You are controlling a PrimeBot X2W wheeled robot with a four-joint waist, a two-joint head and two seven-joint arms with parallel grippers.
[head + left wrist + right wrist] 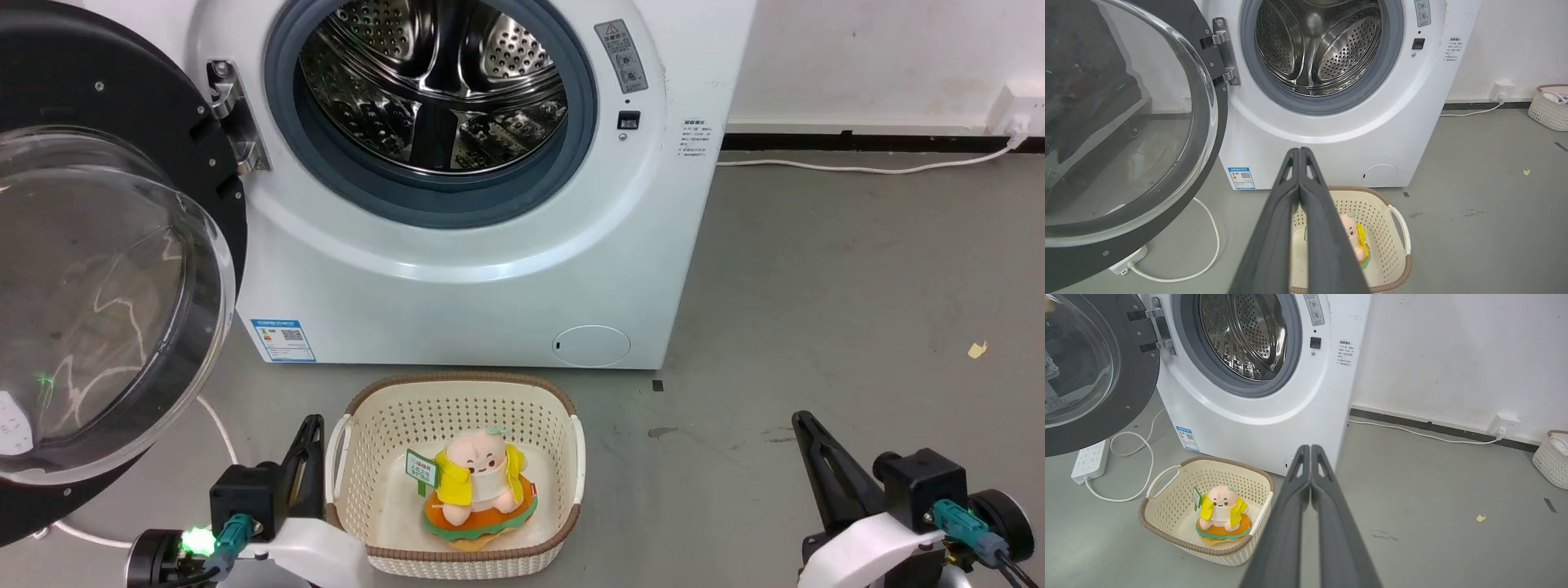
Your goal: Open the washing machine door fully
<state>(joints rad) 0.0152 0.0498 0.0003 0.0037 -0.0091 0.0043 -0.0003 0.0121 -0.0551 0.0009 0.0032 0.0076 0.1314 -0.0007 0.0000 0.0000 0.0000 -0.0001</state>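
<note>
The washing machine door (106, 286) stands wide open on my left side, hanging off the metal hinge (233, 122) at the left edge of the washing machine (457, 286). It is a very large round disc, glossy black around the rim with small screws dotted along it. A clear glass bowl bulges out of its centre toward me, and reflections of the room slide across the glass. The door's inner face looks toward me and its lower edge hangs over the grey floor (816, 310).

The machine itself is a big white box against the wall. A grey rubber ring (457, 204) circles the mouth, and the perforated steel drum (441, 82) shines inside. A blue label (283, 339) sits low on its front, near the left corner.

My left hand (310, 433) is closed, its two dark fingers pressed together and holding nothing, low beside the cream basket (457, 388). My right hand (808, 433) is closed and empty too, well off to the right above bare floor. Neither touches the door. In the basket, just before the machine, sits a plush toy (478, 482) in a yellow jacket.
</note>
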